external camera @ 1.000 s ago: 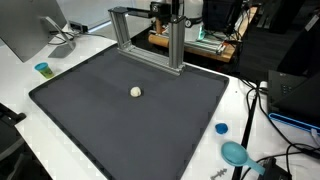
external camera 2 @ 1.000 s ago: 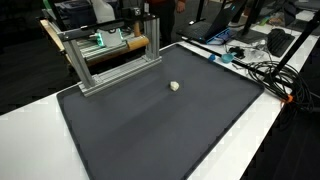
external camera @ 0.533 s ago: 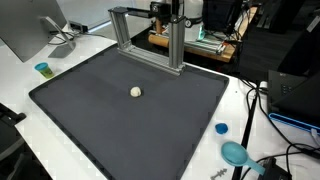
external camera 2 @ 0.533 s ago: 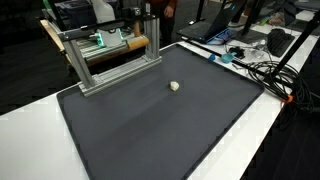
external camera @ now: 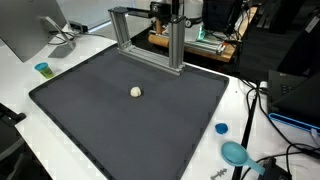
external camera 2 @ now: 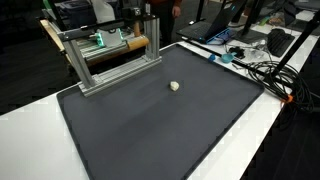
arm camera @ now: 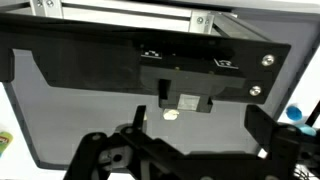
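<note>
A small cream ball point(external camera: 135, 91) lies alone near the middle of a dark grey mat point(external camera: 110, 125). It shows in both exterior views point(external camera 2: 174, 86) and in the wrist view point(arm camera: 172, 114). My gripper point(arm camera: 195, 140) shows only in the wrist view, where its two dark fingers point(arm camera: 265, 130) stand wide apart with nothing between them. It is high above the mat and well away from the ball. A black bracket with screws point(arm camera: 200, 75) fills the upper part of the wrist view. In the exterior views I cannot make out the gripper.
An aluminium frame point(external camera: 150, 35) stands at the mat's back edge point(external camera 2: 110, 55). A small yellow-green tub with a blue lid point(external camera: 42, 69) and a monitor point(external camera: 30, 30) sit on one side. A teal scoop point(external camera: 221, 128), a blue round piece point(external camera: 235, 153) and cables point(external camera 2: 262, 70) lie on the white table.
</note>
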Robot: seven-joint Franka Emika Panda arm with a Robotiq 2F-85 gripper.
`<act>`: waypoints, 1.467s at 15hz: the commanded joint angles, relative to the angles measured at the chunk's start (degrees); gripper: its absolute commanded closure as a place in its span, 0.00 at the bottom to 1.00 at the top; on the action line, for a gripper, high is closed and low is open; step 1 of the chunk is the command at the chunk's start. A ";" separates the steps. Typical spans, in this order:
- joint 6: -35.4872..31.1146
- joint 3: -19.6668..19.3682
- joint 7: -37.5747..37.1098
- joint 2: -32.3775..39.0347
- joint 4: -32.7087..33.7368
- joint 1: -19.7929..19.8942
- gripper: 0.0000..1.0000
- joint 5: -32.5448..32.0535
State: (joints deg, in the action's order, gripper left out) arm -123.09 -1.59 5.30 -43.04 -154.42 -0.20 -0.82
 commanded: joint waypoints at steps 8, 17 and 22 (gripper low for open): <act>-1.12 1.20 -4.06 1.16 -1.69 0.99 0.00 0.01; -3.53 2.17 -9.59 0.72 -4.10 0.98 0.00 0.50; -0.80 4.01 -10.36 0.36 -3.23 1.74 0.28 -1.86</act>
State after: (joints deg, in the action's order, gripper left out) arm -126.15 0.87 -4.44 -42.22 -158.32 0.59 -1.05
